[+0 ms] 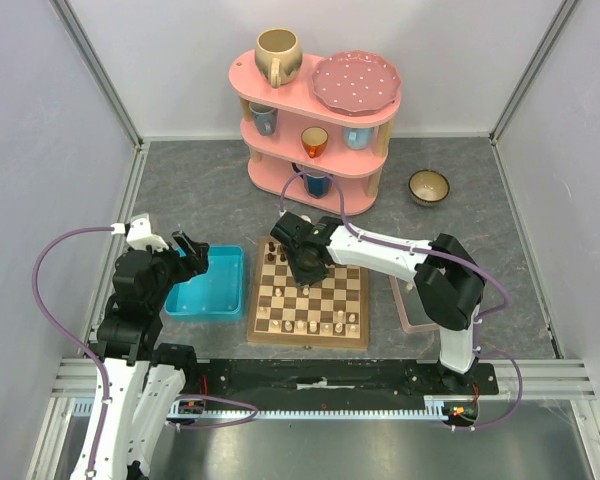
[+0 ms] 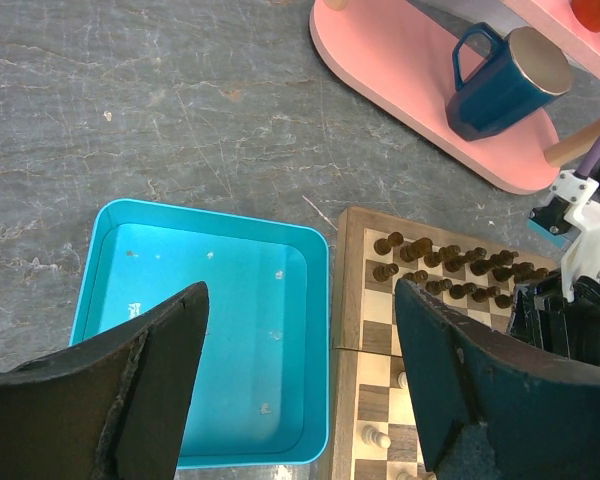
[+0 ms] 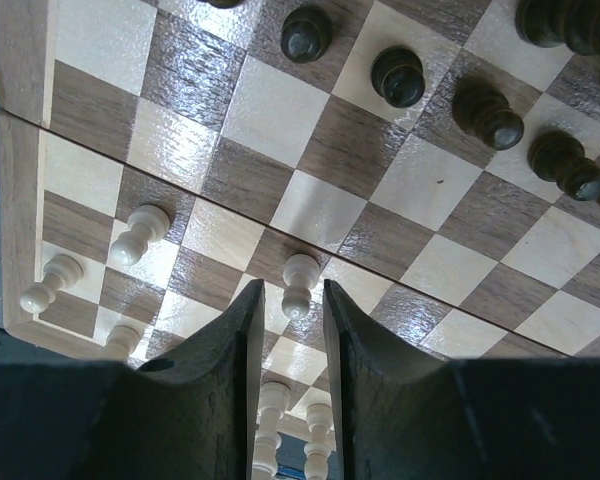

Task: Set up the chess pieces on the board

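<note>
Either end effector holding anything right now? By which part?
Left end effector: open, nothing held. Right end effector: it straddles the lower stem of a cream pawn standing on the board. Whether it actually clamps the pawn cannot be told.

Overhead view from behind, two close downward wrist views — the board (image 1: 330, 295) common to all.

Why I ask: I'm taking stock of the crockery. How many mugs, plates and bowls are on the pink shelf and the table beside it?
Mugs: 5 (tan mug, left blue mug, orange mug, right blue mug, navy mug)
Plates: 1 (pink dotted plate)
Bowls: 1 (brown bowl)
Total: 7
</note>
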